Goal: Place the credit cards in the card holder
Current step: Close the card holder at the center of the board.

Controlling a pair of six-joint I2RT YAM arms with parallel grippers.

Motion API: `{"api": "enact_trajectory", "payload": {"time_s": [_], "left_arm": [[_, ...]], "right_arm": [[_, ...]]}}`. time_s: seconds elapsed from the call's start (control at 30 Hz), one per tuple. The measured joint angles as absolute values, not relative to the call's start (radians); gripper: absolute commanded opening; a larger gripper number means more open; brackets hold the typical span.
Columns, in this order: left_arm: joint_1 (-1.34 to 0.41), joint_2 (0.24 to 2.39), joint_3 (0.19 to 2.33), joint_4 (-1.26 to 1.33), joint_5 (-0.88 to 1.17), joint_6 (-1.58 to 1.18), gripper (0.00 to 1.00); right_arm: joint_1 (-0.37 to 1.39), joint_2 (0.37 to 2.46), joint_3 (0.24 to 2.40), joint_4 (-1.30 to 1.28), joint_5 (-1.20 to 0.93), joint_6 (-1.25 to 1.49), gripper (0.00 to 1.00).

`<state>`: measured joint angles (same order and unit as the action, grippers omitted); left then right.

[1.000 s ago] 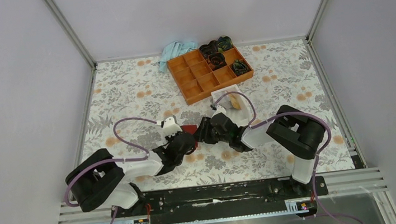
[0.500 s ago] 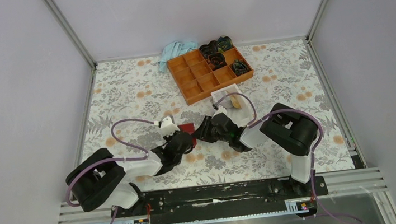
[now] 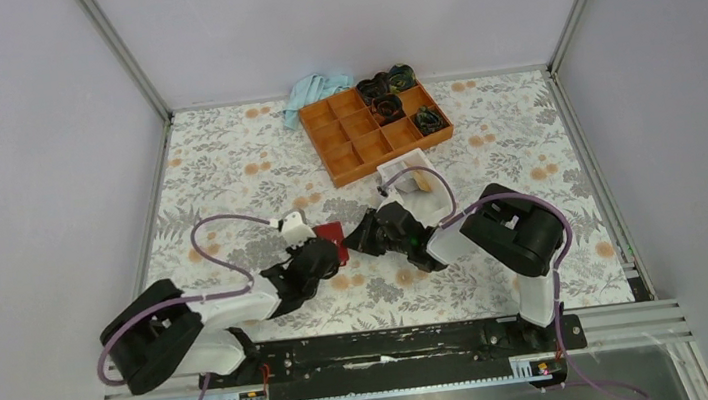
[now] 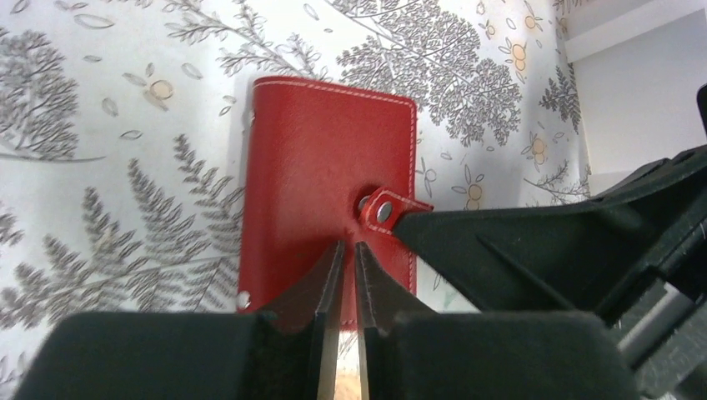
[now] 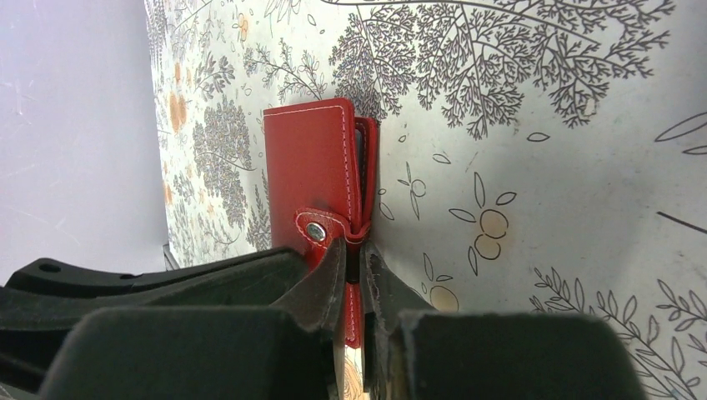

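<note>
The card holder [image 4: 321, 167] is a small red wallet lying closed on the flowered table, also in the right wrist view [image 5: 313, 167] and the top view [image 3: 332, 234]. My right gripper [image 5: 357, 248] is shut on its snap tab [image 4: 383, 210] at the holder's edge. My left gripper [image 4: 348, 247] is moving away with its tips close over the red cover just beside the tab. Its jaws are almost together, with only a thin slit and nothing between them. A tan credit card [image 3: 420, 182] shows inside a whitish clear box [image 3: 395, 169] behind the right gripper.
An orange compartment tray [image 3: 354, 145] with dark coiled items in its far cells stands at the back. A light blue cloth [image 3: 312, 89] lies left of it by the back wall. Both arms meet at the table's middle front.
My right gripper has closed onto the snap tab. The left arm's elbow has swung left and toward the near edge, and its jaws have parted a sliver.
</note>
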<state>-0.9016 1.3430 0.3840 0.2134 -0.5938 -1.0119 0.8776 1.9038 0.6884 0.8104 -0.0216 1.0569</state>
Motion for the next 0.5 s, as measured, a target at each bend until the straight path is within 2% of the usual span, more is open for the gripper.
{"api": "enact_trajectory", "payload": {"time_s": [0.17, 0.27, 0.33, 0.5], "left_arm": [[-0.902, 1.210, 0.355, 0.089, -0.612, -1.026, 0.63], [-0.901, 1.154, 0.329, 0.045, -0.636, -1.047, 0.77], [-0.899, 1.146, 0.310, 0.036, -0.640, -1.059, 0.81], [-0.853, 1.169, 0.288, 0.091, -0.636, -1.068, 0.82]], "right_arm": [[0.878, 1.904, 0.689, 0.810, -0.022, 1.056, 0.04], [0.878, 1.904, 0.689, 0.809, -0.022, 1.055, 0.04], [0.878, 1.903, 0.689, 0.807, -0.022, 1.055, 0.04], [0.878, 1.901, 0.690, 0.801, -0.022, 1.051, 0.04]]}}
